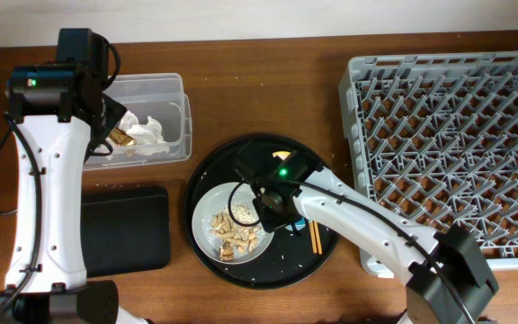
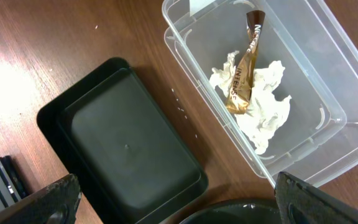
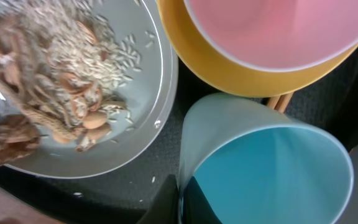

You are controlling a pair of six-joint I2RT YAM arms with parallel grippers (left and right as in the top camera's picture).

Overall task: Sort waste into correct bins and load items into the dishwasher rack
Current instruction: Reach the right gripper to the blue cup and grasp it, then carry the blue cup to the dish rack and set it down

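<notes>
The clear tub [image 1: 180, 108] at the back left holds crumpled white tissue [image 2: 263, 115] and a brown stick scrap [image 2: 241, 68]. My left gripper [image 2: 179, 199] hangs open and empty above the tub and the black rectangular tray [image 2: 126, 149]. My right gripper [image 3: 180, 199] is shut on the wall of the light blue cup [image 3: 272, 174], one finger inside and one outside. The pink cup [image 3: 272, 28] sits in the yellow bowl [image 3: 229, 71]. The grey bowl [image 1: 207, 205] holds food scraps with rice [image 3: 48, 81]. The chopsticks [image 1: 315, 236] lie partly hidden.
The bowls and cups stand on the large round black tray [image 1: 207, 261] at the table's middle. The grey dishwasher rack [image 1: 457, 135] fills the right side. The black rectangular tray [image 1: 124, 229] lies at the front left, next to my left arm.
</notes>
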